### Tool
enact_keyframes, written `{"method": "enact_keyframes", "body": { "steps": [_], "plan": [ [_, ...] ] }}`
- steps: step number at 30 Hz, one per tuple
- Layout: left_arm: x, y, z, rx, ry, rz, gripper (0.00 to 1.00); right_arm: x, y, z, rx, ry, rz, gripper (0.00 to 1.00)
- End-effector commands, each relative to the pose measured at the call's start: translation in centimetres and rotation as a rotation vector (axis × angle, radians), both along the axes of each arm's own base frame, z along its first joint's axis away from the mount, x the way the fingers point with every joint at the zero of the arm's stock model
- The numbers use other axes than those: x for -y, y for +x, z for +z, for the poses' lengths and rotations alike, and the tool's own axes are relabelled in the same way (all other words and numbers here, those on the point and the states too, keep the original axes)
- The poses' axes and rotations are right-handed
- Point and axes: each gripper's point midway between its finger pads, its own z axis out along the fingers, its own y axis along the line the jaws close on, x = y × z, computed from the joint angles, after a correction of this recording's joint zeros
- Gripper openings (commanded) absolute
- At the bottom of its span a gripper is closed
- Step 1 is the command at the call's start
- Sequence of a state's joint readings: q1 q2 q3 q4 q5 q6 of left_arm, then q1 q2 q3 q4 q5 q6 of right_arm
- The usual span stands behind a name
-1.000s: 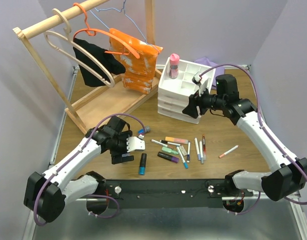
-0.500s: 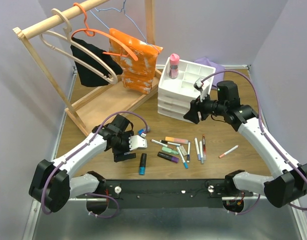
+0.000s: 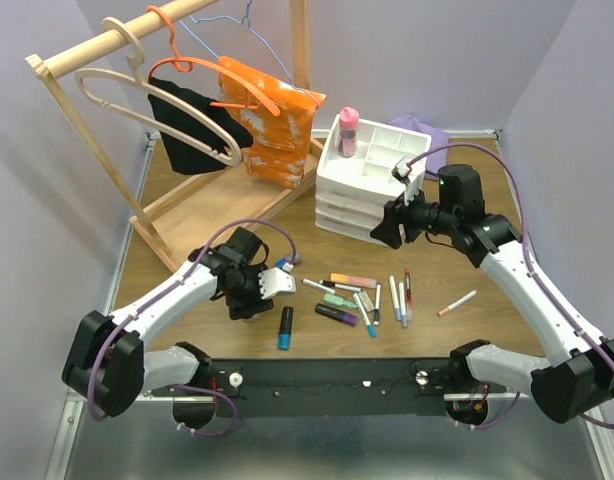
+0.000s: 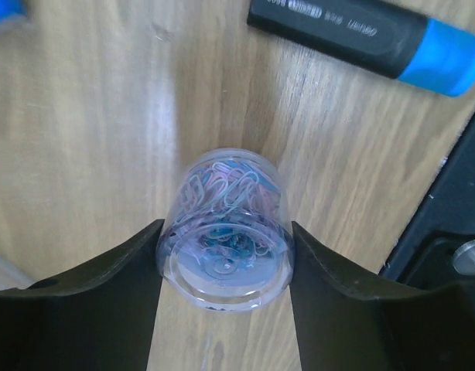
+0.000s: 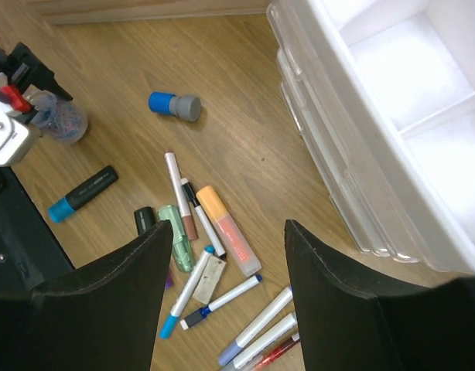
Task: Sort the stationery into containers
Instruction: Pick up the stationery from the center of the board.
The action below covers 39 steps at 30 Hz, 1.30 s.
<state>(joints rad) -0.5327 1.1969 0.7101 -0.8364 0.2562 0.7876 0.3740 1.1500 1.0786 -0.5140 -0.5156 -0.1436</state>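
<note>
Bench [image 3: 467, 270]: pens [image 3: 367, 295] lie loose; sorting looks barely begun.
Tray [image 3: 387, 150]: the next move calls for lifting the jar and carrying it here.
Right gripper [image 5: 228, 226]: open, empty, beside the tray.
Left gripper [image 4: 226, 232]: partly closed, pinching the jar.
Jar [image 4: 228, 197]: clip-filled, upright on the bench; grasp in hand.

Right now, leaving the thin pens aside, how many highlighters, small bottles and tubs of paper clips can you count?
Highlighters: 4
Small bottles: 2
Tub of paper clips: 1
Total: 7
</note>
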Motion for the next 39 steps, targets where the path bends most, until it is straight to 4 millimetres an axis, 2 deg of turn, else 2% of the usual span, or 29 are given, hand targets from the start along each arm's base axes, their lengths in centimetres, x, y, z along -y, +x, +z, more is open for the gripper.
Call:
{"method": "enact_keyframes", "body": {
  "steps": [1, 2, 3, 5, 6, 7, 8, 9, 10, 11, 12, 13, 14, 15, 17, 18, 19, 20, 21, 22, 24, 27, 30, 31, 36, 39],
  "plan": [
    [3.4, 1.5, 7.5, 0.071, -0.17, -0.021, 0.5, 0.5, 0.7, 3.9, -0.013, 0.076, -0.107, 0.68],
    [4.2, 1.5, 9.2, 0.072, -0.217, -0.024, 0.49, 0.8, 1.0, 4.4, -0.019, 0.086, -0.124, 0.67],
    [5.1, 2.0, 12.2, 0.1, -0.268, -0.037, 0.47, 0.6, 1.1, 6.1, -0.02, 0.119, -0.135, 0.67],
    [6.8, 1.8, 15.4, 0.099, -0.372, -0.059, 0.4, 0.3, 0.9, 6.6, -0.075, 0.137, -0.135, 0.67],
    [7.8, 2.4, 17.8, 0.127, -0.425, -0.06, 0.36, -0.1, 0.7, 7.4, -0.084, 0.157, -0.119, 0.67],
    [8.4, 2.6, 19.0, 0.136, -0.464, -0.064, 0.29, -0.4, 1.0, 8.5, -0.096, 0.179, -0.122, 0.67],
    [9.0, 2.8, 20.1, 0.148, -0.502, -0.061, 0.09, -0.5, 1.2, 9.3, -0.101, 0.2, -0.124, 0.67],
    [10.2, 3.8, 22.3, 0.204, -0.575, -0.065, 0.01, -0.6, 1.4, 10.0, -0.11, 0.222, -0.121, 0.67],
    [10.7, 4.0, 23.3, 0.21, -0.616, -0.039, 0.0, -0.7, 1.9, 11.9, -0.109, 0.275, -0.138, 0.67],
    [11.1, 4.4, 24.4, 0.237, -0.652, -0.038, 0.0, 0.4, 3.3, 12.2, -0.132, 0.308, -0.182, 0.67],
    [11.9, 5.0, 26.6, 0.305, -0.72, -0.062, 0.0, 0.6, 3.8, 13.1, -0.161, 0.359, -0.173, 0.67],
    [12.2, 5.3, 27.7, 0.319, -0.76, -0.039, 0.0, 1.1, 4.7, 14.3, -0.189, 0.422, -0.206, 0.67],
    [12.5, 5.7, 29.1, 0.352, -0.797, -0.029, 0.0, 2.5, 6.5, 15.3, -0.185, 0.455, -0.254, 0.69],
    [12.9, 6.5, 32.0, 0.447, -0.867, -0.036, 0.0, 3.0, 7.2, 16.2, -0.188, 0.486, -0.268, 0.7],
    [13.0, 7.4, 34.7, 0.517, -0.947, 0.024, 0.0, 3.7, 8.3, 18.5, -0.184, 0.558, -0.27, 0.73],
    [13.3, 8.1, 37.2, 0.612, -1.029, 0.011, 0.0, 3.6, 9.0, 18.5, -0.206, 0.577, -0.269, 0.75],
    [13.5, 8.4, 38.2, 0.649, -1.067, 0.013, 0.0, 2.9, 8.9, 19.7, -0.224, 0.624, -0.22, 0.77],
    [13.7, 8.6, 39.2, 0.66, -1.118, 0.025, 0.0, 2.4, 8.8, 20.3, -0.239, 0.65, -0.18, 0.77],
    [14.2, 9.4, 41.1, 0.718, -1.187, 0.018, 0.0, 2.0, 9.2, 20.1, -0.269, 0.671, -0.155, 0.77],
    [14.5, 9.8, 42.2, 0.726, -1.225, 0.028, 0.0, 1.5, 8.9, 21.0, -0.297, 0.716, -0.106, 0.78],
    [15.4, 11.2, 44.6, 0.704, -1.28, 0.072, 0.0, 1.0, 9.2, 20.6, -0.355, 0.751, -0.071, 0.78],
    [16.5, 12.4, 46.4, 0.691, -1.304, 0.059, 0.0, 0.6, 9.4, 21.0, -0.414, 0.801, -0.02, 0.79],
    [17.5, 14.0, 47.1, 0.643, -1.321, 0.08, 0.0, 0.2, 9.2, 21.7, -0.469, 0.837, 0.043, 0.81],
    [17.7, 14.4, 47.1, 0.629, -1.326, 0.09, 0.0, 0.0, 8.6, 22.2, -0.488, 0.843, 0.087, 0.81],
    [18.8, 15.9, 46.7, 0.614, -1.309, 0.09, 0.0, -0.2, 8.2, 21.3, -0.564, 0.85, 0.142, 0.81],
    [19.1, 16.4, 46.0, 0.603, -1.298, 0.09, 0.0, -0.3, 7.6, 22.0, -0.556, 0.86, 0.164, 0.82]
  ]
}}
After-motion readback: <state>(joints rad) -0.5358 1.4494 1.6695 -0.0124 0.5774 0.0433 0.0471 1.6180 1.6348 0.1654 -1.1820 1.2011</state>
